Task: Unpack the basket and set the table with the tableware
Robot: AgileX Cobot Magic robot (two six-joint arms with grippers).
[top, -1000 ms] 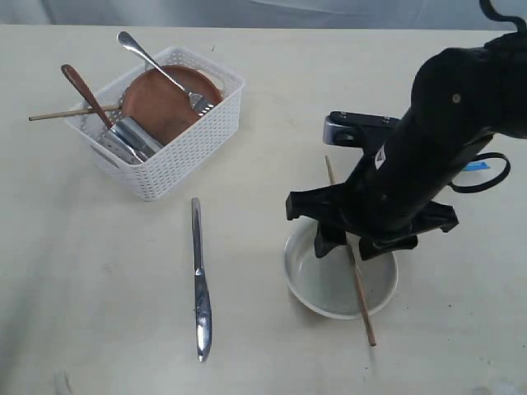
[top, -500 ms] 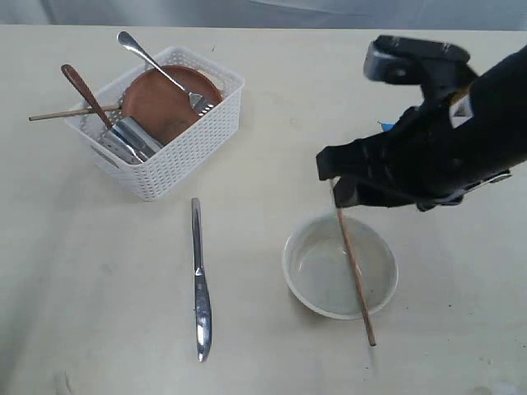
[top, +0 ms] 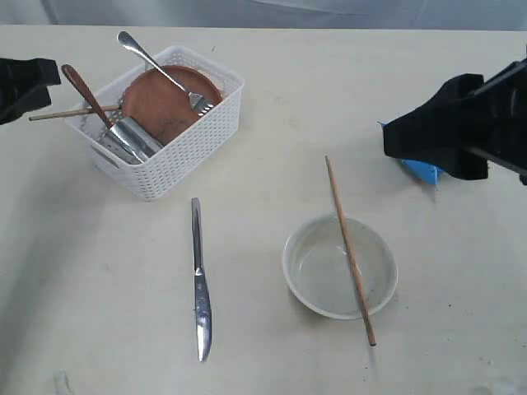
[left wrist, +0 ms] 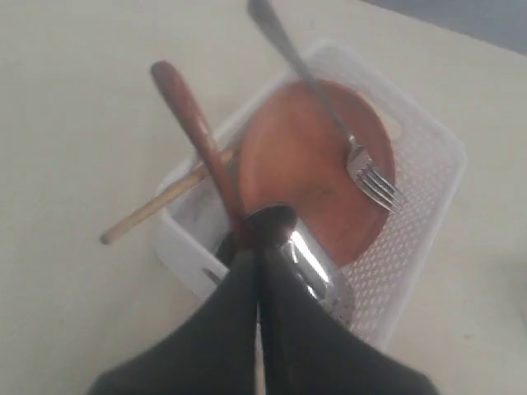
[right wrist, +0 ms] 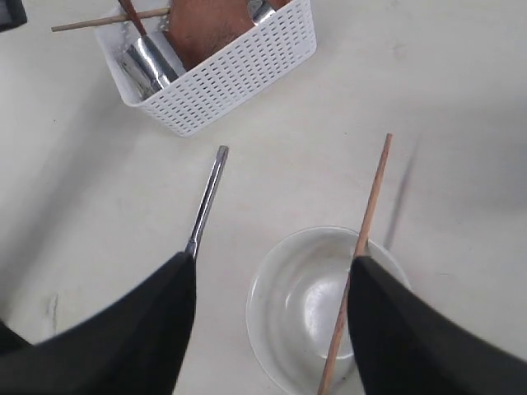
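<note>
The basket [top: 185, 156] sits left on the tabletop [top: 99, 271], just beside the left tool [left wrist: 262, 255], which is pinched shut and empty. The spoon [left wrist: 193, 132] slants handle-up out of it toward that tool. The right tool [right wrist: 273, 267], half open and empty, is well apart.

No legible text or labels

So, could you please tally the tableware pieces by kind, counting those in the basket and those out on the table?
Chopsticks: 2
Knife: 1
Fork: 1
Wooden spoon: 1
Steel cup: 1
Bowl: 1
Brown plate: 1
Total: 8
</note>
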